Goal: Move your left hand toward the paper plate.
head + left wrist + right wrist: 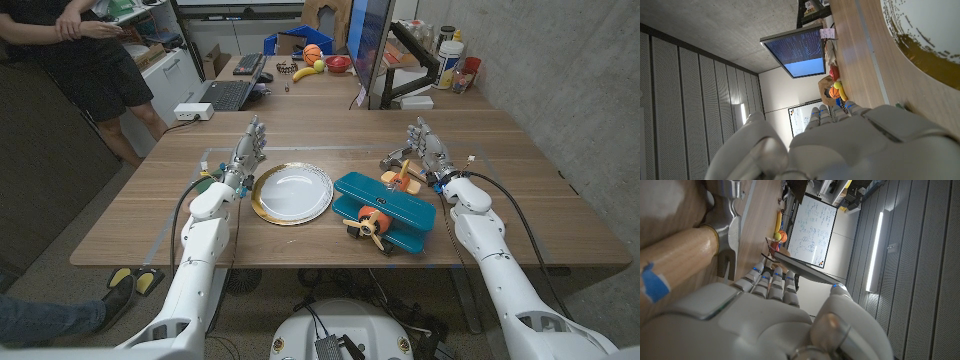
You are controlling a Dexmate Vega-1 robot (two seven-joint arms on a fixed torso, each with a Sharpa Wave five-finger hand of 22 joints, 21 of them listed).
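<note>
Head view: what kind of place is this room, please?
Probably a robotics lab or workshop: a large monitor and a laptop stand behind the wooden table, and a whiteboard hangs on the wall.

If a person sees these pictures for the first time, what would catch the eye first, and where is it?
Probably the bright teal toy airplane with its orange propeller, lying at the table's middle, near the front edge. Just to its left lies a white paper plate with a gold rim. The two white hands stand out too: the left hand beside the plate, the right hand by a hammer.
</note>
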